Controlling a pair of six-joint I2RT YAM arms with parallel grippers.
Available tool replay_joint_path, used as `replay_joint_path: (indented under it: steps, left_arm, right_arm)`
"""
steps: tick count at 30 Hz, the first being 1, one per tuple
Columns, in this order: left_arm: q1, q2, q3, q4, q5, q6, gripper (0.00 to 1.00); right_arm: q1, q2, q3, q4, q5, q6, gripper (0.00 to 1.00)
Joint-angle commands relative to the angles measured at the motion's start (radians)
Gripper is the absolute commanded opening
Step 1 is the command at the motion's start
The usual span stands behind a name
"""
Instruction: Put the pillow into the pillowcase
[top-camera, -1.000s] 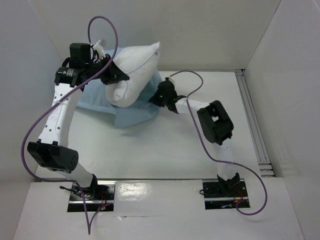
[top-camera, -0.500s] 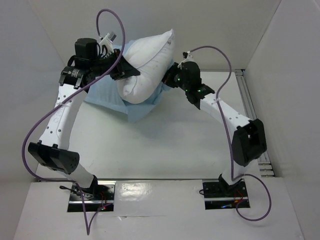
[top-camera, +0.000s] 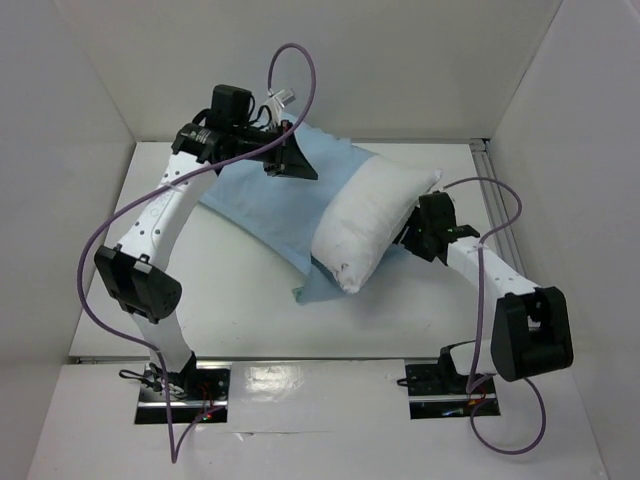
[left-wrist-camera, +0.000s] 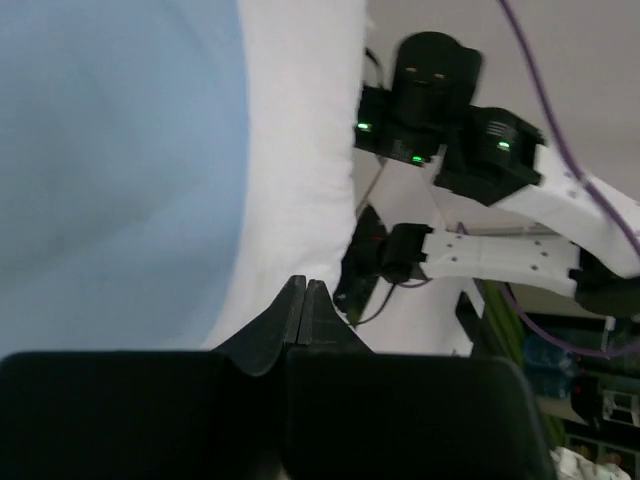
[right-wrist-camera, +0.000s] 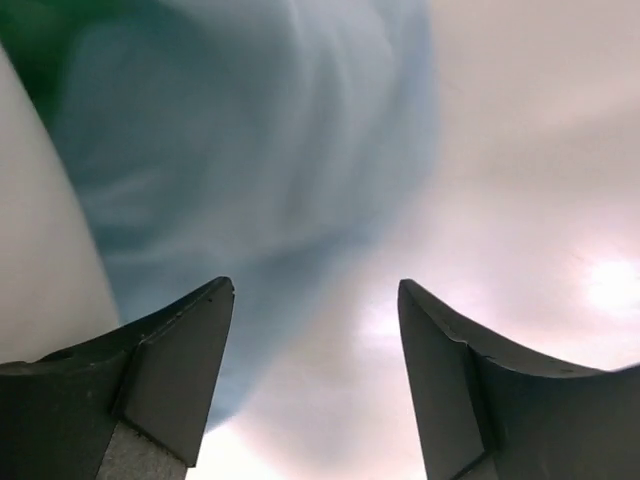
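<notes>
Left fingers (left-wrist-camera: 280, 320) shut above pillowcase (top-camera: 265, 205) middle, hold unclear. Right fingers (right-wrist-camera: 180, 340) wide apart, empty, at pillow (top-camera: 375, 225) 3 o'clock. Best: spread mouth, feed corner first.

Top view: bright, even light is cast from above.
Shadows: soft ones are thrown on the table (top-camera: 380, 320) beneath the arms.
Glare: a reflection is seen on the glossy near-edge strip (top-camera: 300, 378).
Right wrist: the pillowcase (right-wrist-camera: 260, 150) is smeared by blur; the right gripper (right-wrist-camera: 316, 290) is rendered sharp.
Left wrist: the pillow (left-wrist-camera: 300, 150) is washed out; the left gripper (left-wrist-camera: 305, 287) is reduced to a black silhouette.
</notes>
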Motion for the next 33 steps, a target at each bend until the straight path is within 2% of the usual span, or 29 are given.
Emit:
replay_joint_path:
  steps: [1, 2, 3, 4, 5, 6, 8, 9, 10, 11, 17, 18, 21, 26, 31, 33]
  left_arm:
    - [-0.022, 0.031, 0.016, -0.028, -0.102, 0.081, 0.00]
    - [-0.037, 0.043, 0.030, -0.045, -0.179, 0.090, 0.00]
    - [-0.072, 0.055, 0.050, -0.095, -0.256, 0.090, 0.05]
    - [-0.091, 0.080, 0.067, -0.114, -0.316, 0.109, 0.14]
    - [-0.109, 0.090, 0.093, -0.129, -0.434, 0.118, 0.35]
    - [-0.146, 0.100, 0.107, -0.155, -0.485, 0.118, 0.46]
    - [-0.184, 0.109, 0.116, -0.155, -0.595, 0.142, 0.66]
    - [-0.233, 0.109, 0.127, -0.166, -0.632, 0.152, 0.74]
    - [-0.258, 0.121, 0.127, -0.166, -0.666, 0.165, 0.76]
    - [-0.286, 0.121, 0.138, -0.189, -0.758, 0.175, 0.76]
    - [-0.493, 0.204, 0.138, -0.221, -1.049, 0.221, 0.78]
    - [-0.508, 0.216, 0.161, -0.235, -1.149, 0.206, 0.78]
    - [-0.517, 0.235, 0.161, -0.231, -1.246, 0.181, 0.76]
    - [-0.527, 0.288, 0.161, -0.206, -1.332, 0.205, 0.76]
    - [-0.527, 0.317, 0.181, -0.206, -1.444, 0.205, 0.71]
    - [-0.527, 0.318, 0.190, -0.206, -1.453, 0.205, 0.65]
  right_arm:
    - [-0.040, -0.115, 0.020, -0.072, 0.042, -0.031, 0.75]
    - [-0.050, -0.115, 0.020, -0.102, 0.051, -0.031, 0.73]
    - [-0.060, -0.124, 0.020, -0.157, 0.064, -0.031, 0.62]
    - [-0.060, -0.134, 0.020, -0.184, 0.064, -0.031, 0.57]
    - [-0.075, -0.135, 0.020, -0.210, 0.064, -0.020, 0.52]
    - [-0.089, -0.163, 0.020, -0.245, 0.064, -0.020, 0.47]
    - [-0.101, -0.185, 0.006, -0.274, 0.048, 0.000, 0.46]
    - [-0.115, -0.199, 0.006, -0.311, 0.036, 0.000, 0.49]
    - [-0.115, -0.199, 0.006, -0.331, 0.036, 0.013, 0.54]
    - [-0.126, -0.199, 0.006, -0.353, 0.036, 0.027, 0.63]
    - [-0.153, -0.263, 0.022, -0.359, -0.059, 0.036, 0.77]
    - [-0.162, -0.263, 0.022, -0.359, -0.070, 0.036, 0.77]
    - [-0.163, -0.263, 0.036, -0.335, -0.091, 0.036, 0.78]
    - [-0.163, -0.263, 0.036, -0.313, -0.114, 0.036, 0.78]
    - [-0.163, -0.263, 0.036, -0.302, -0.133, 0.046, 0.78]
    - [-0.163, -0.274, 0.036, -0.278, -0.175, 0.046, 0.80]
